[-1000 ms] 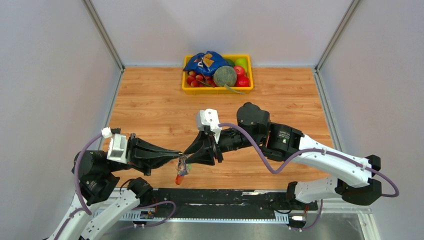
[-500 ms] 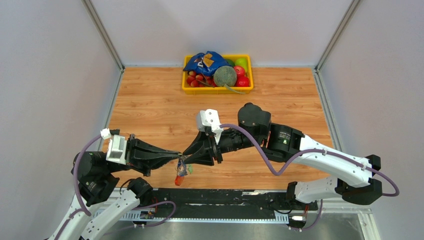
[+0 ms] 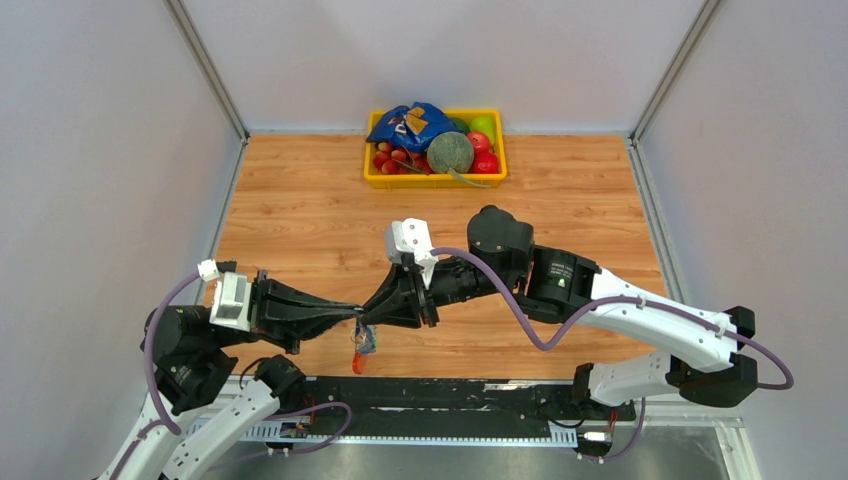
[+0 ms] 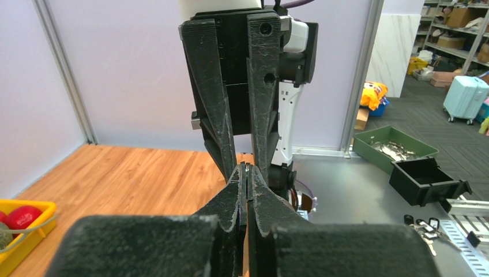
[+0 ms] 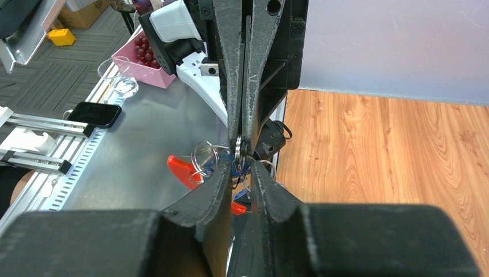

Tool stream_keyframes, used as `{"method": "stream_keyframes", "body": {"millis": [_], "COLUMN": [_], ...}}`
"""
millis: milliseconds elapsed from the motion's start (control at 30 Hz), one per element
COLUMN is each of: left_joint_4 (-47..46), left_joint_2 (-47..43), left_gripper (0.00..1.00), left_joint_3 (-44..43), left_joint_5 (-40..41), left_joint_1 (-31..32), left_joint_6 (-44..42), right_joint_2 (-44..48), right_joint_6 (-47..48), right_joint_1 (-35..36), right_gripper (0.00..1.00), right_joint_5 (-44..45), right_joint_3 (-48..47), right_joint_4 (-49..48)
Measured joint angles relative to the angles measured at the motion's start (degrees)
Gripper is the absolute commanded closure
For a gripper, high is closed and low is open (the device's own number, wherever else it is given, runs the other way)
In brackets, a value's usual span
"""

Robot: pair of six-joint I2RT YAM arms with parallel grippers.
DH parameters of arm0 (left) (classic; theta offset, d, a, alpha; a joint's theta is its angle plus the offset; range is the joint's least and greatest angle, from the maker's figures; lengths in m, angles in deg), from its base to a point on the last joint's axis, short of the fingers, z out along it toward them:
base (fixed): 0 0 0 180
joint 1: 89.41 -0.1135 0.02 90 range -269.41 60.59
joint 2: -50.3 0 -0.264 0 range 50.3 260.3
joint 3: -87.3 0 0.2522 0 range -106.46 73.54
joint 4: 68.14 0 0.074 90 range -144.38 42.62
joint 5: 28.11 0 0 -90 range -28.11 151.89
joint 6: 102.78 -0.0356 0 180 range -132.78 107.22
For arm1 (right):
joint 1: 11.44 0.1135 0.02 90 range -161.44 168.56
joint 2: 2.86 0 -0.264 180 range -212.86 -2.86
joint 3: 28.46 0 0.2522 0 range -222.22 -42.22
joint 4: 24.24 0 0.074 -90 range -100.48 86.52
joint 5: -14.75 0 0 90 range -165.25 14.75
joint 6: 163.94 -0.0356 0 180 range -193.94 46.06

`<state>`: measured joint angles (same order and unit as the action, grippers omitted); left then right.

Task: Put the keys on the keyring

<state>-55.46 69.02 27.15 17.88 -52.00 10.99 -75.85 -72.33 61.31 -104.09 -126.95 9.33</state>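
My left gripper (image 3: 357, 314) is shut on a thin silver ring of the keyring (image 5: 239, 144), whose bunch hangs below the fingertips (image 3: 361, 345) over the table's front edge. A red clip (image 5: 183, 169) and loose wire rings (image 5: 204, 154) dangle from it. My right gripper (image 3: 366, 318) meets the left one tip to tip. Its fingers (image 5: 222, 173) stand a narrow gap apart, with the held ring just between the tips. In the left wrist view the ring's edge (image 4: 247, 168) shows between the shut fingers. Of the keys I see only a blue spot in the bunch (image 3: 366, 338).
A yellow tray (image 3: 435, 181) with fruit, a melon and a blue bag stands at the back of the wooden table. A black strip (image 3: 460, 392) runs along the front edge. Off the table lie a phone (image 5: 95, 114) and a pink box (image 5: 147, 60).
My right arm has shifted slightly left toward the left gripper, and its jaws have narrowed around the ring. The hanging bunch swung a little. The left gripper stayed shut.
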Motion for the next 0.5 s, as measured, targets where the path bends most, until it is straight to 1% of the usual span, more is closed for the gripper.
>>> {"method": "stream_keyframes", "body": {"millis": [100,167,200,500], "left_joint_4": [-0.02,-0.02,-0.02,-0.02], "left_joint_2": [-0.02,-0.02,-0.02,-0.20], "left_gripper": [1.00,1.00,1.00,1.00], "left_joint_3": [0.00,0.00,0.00,0.00], "left_joint_5": [0.17,0.15,0.13,0.35], "left_joint_1": [0.00,0.00,0.02,0.00], "left_joint_6": [0.00,0.02,0.02,0.20], "right_joint_2": [0.00,0.00,0.00,0.00], "right_joint_6": [-0.02,-0.02,0.00,0.00], "right_joint_1": [0.07,0.28,0.35,0.85], "right_gripper": [0.88,0.98,1.00,1.00], "right_joint_5": [0.02,0.04,0.17,1.62], "right_joint_3": [0.00,-0.02,-0.02,-0.04], "right_joint_4": [-0.02,-0.04,-0.04,-0.22]}}
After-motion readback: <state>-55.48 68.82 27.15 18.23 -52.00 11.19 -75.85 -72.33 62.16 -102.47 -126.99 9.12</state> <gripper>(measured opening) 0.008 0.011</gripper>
